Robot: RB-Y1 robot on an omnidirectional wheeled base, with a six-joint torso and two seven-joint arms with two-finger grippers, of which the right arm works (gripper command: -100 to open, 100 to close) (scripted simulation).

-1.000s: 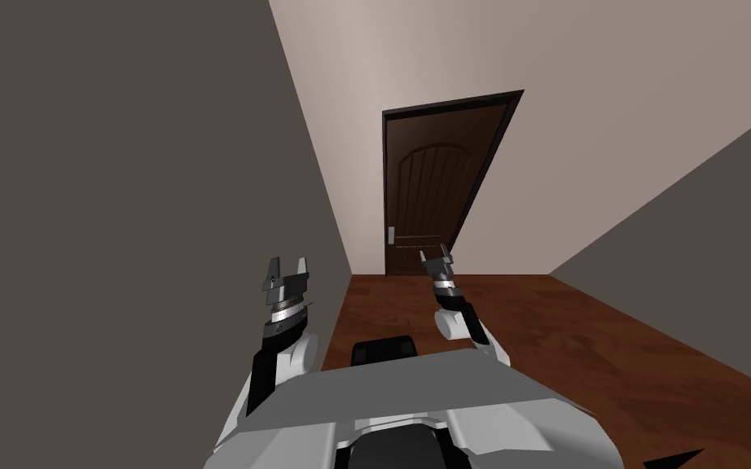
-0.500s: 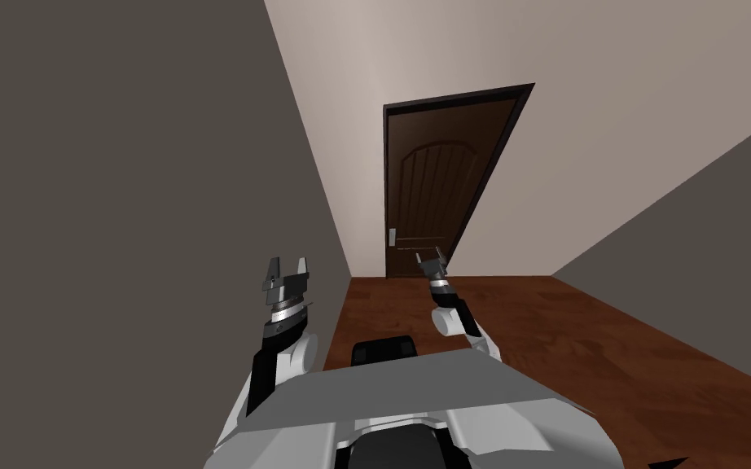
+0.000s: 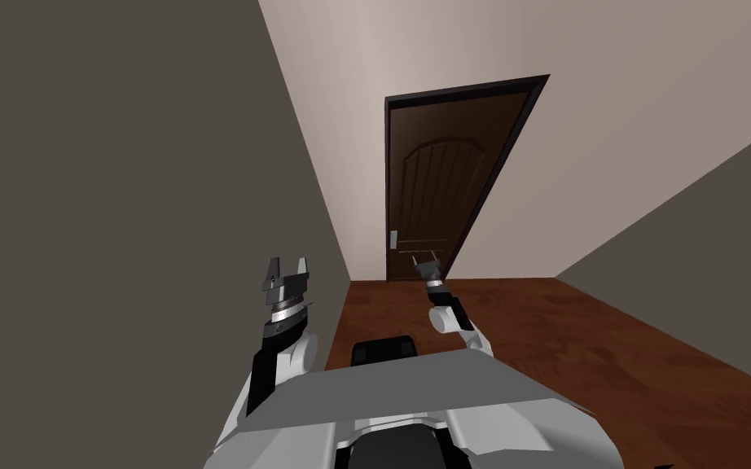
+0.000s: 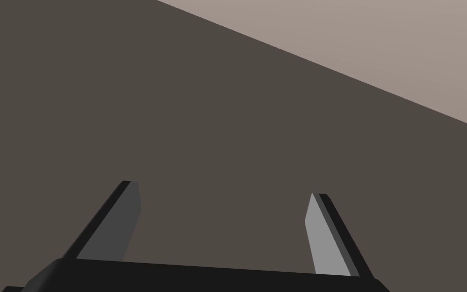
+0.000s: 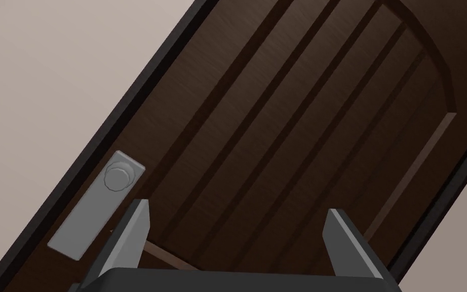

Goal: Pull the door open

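Note:
A dark brown panelled door (image 3: 439, 171) in a black frame stands shut in a pale wall ahead. Its grey plate with a round knob (image 3: 393, 240) sits at the door's left edge. My right gripper (image 3: 425, 264) reaches out toward the door's lower part, open and short of it. In the right wrist view the door (image 5: 303, 116) lies ahead, and the knob (image 5: 118, 176) on its plate is just beyond one fingertip of my open right gripper (image 5: 237, 215), off to its side. My left gripper (image 3: 287, 268) is raised against empty grey background, open and empty (image 4: 222, 195).
Empty dark grey background shows on my left. The same empty background shows on the right. Reddish-brown wood floor (image 3: 545, 326) leads up to the door. Pale beige walls flank the door frame.
I have moved closer to the door, which looks larger. My right gripper has stretched further forward and a little left, toward the knob side. The left arm has not moved.

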